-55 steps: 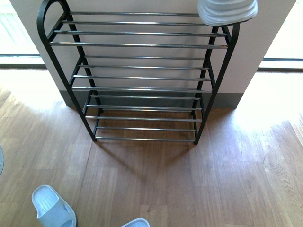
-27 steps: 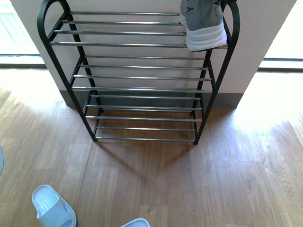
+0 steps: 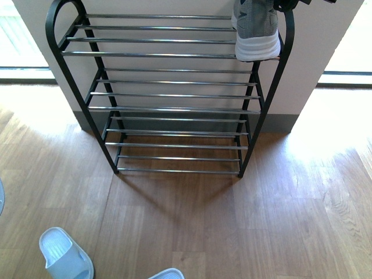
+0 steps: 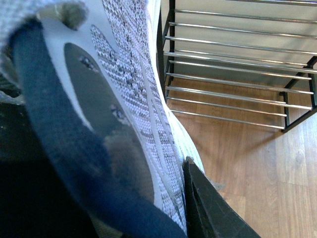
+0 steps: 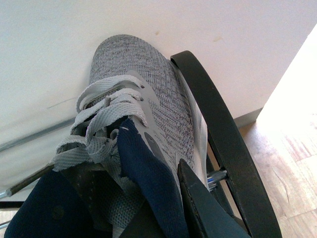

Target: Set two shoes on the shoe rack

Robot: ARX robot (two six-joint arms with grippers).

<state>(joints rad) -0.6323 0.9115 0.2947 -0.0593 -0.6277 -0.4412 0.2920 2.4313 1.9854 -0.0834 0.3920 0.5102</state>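
Front view: a black-framed shoe rack with chrome rod shelves stands against a white wall on a wooden floor. One grey knit shoe sits at the upper right of the frame, on the top shelf's right end, its white heel sole hanging slightly over the front rod. A dark part of the right arm shows just above it at the top edge.

Right wrist view: the right fingers are closed on this shoe's navy-lined collar, one dark finger pressed to its outer side. The toe points at the wall and the shoe lies tight beside the rack's rounded black side frame, likely tucked to the end so room stays free alongside. It looks seated but not yet released.

Left wrist view: the second shoe fills the left of the frame, clamped in the left fingers. Only one finger shows, against the knit side, with the other hidden. The shoe is held clear of the floor, apparently waiting its turn, with the rack at the upper right.

Nearby: a pale slipper at the lower left of the front view and the tip of another at the bottom edge, both well apart from the rack. The side frame crowds the right fingers' way out
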